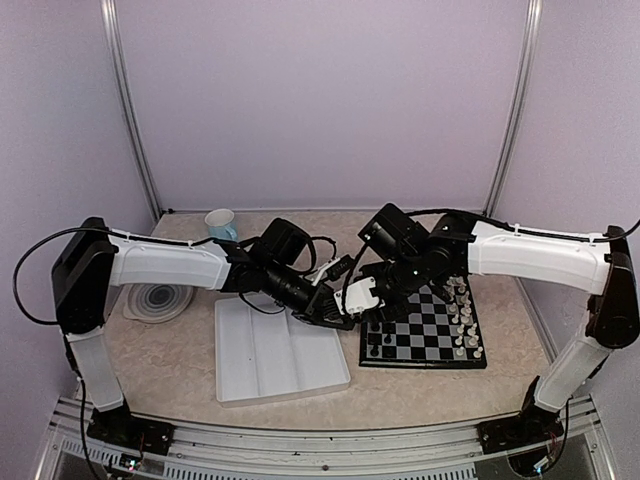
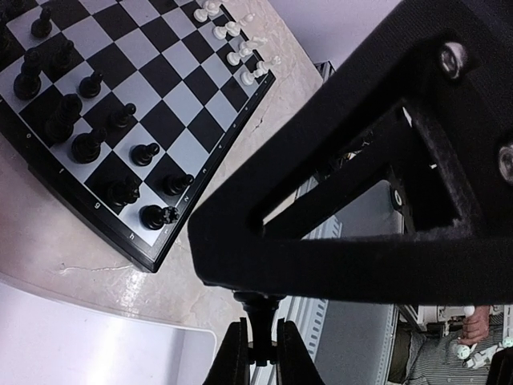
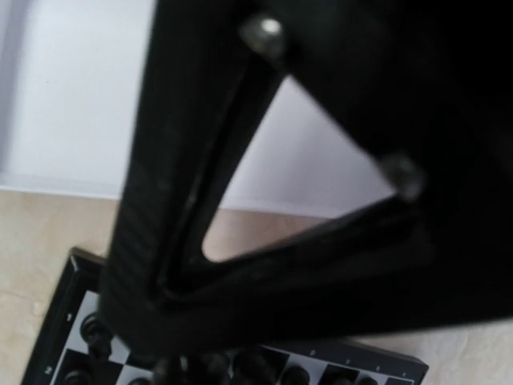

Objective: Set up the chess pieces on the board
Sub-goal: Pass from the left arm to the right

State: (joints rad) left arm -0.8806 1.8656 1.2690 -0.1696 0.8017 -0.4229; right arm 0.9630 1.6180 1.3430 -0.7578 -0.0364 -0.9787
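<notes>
Left wrist view: left hand (image 2: 260, 346) pinches a black chess piece (image 2: 258, 307); best set it upright, centred on its board (image 2: 172, 60) square. Right hand (image 1: 368, 298): cannot tell.

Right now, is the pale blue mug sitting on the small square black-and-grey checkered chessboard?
No, the pale blue mug stands on the beige tabletop by the back wall, apart from the chessboard.

Glossy board (image 2: 200, 96), shiny black plastic chess pieces (image 2: 144, 152), apparently smooth white tray (image 1: 270, 355).
</notes>
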